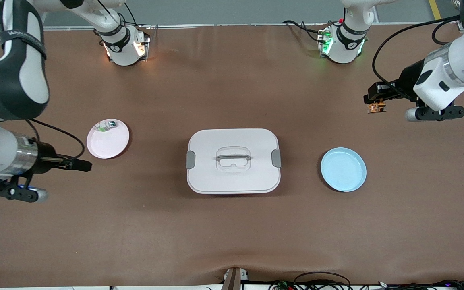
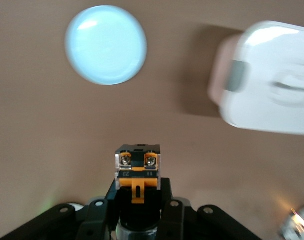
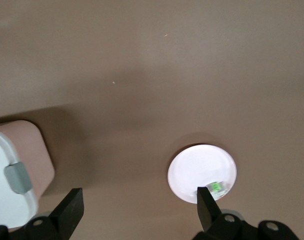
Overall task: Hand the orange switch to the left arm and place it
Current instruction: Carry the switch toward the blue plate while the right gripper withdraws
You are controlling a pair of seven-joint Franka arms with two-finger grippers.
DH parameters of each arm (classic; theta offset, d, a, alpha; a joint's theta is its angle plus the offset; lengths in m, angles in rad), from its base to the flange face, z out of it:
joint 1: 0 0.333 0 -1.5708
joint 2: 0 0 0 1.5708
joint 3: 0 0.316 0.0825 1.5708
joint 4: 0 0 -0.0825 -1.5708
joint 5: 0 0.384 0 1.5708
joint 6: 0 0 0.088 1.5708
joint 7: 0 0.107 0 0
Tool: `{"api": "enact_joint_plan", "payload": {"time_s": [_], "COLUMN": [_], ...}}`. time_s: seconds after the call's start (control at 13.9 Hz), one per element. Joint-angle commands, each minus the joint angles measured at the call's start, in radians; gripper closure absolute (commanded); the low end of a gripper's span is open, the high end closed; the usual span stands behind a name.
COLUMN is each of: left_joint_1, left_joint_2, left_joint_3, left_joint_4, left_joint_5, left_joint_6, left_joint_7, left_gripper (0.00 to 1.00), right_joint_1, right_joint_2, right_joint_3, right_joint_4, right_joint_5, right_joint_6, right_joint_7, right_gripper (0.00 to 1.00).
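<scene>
The large white rounded-rectangular lidded box, with grey side clasps and a recessed top handle, sits in the middle of the brown table, and everything else can be placed from it.

The round pale blue plate lies beside the box toward the left arm's end of the table. The round pink plate lies beside the box toward the right arm's end, a little farther from the front camera than the box. On the pink plate's rim area rests a small green-and-clear part.

The left gripper hangs in the air over bare table toward the left arm's end, well apart from the box and above the ground past the blue plate. Its fingers are closed tight on the small black orange switch, whose orange end and two screw heads show clearly in the left wrist view. The switch is off the table, carried in that grip.

The right gripper is over the table between the box and the right arm's end, near the pink plate's edge. Its fingers stand spread wide and hold nothing; the front view shows it too small to judge, but the right wrist view leaves little doubt.
</scene>
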Motion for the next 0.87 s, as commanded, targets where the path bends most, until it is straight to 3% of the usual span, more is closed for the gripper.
{"api": "enact_joint_plan", "payload": {"time_s": [0.0,0.14,0.36,0.65,0.79], "left_joint_1": [-0.035,-0.032,-0.026,-0.031,-0.031], "left_joint_2": [0.028,0.052,0.048,0.042,0.042], "left_joint_3": [-0.012,-0.012,-0.011,-0.012,-0.012], "left_joint_4": [-0.039,-0.039,-0.077,-0.264,-0.336], "left_joint_5": [0.103,0.106,0.14,0.198,0.216], "left_joint_6": [0.018,0.029,0.101,0.377,0.471], "left_joint_7": [-0.254,-0.473,-0.633,-1.019,-1.118], "left_gripper": [1.0,1.0,1.0,1.0,1.0], "right_joint_1": [-0.037,-0.071,-0.077,-0.097,-0.1], "right_joint_2": [-0.016,-0.016,-0.016,-0.019,-0.042], "right_joint_3": [0.015,0.019,0.018,0.015,0.013], "right_joint_4": [-0.008,-0.008,-0.011,-0.011,-0.011], "right_joint_5": [-0.049,-0.047,-0.092,-0.107,-0.109], "right_joint_6": [-0.023,-0.043,-0.082,-0.093,-0.094], "right_joint_7": [-0.11,-0.15,-0.161,-0.15,-0.15], "right_gripper": [0.0,0.0,0.0,0.0,0.0]}}
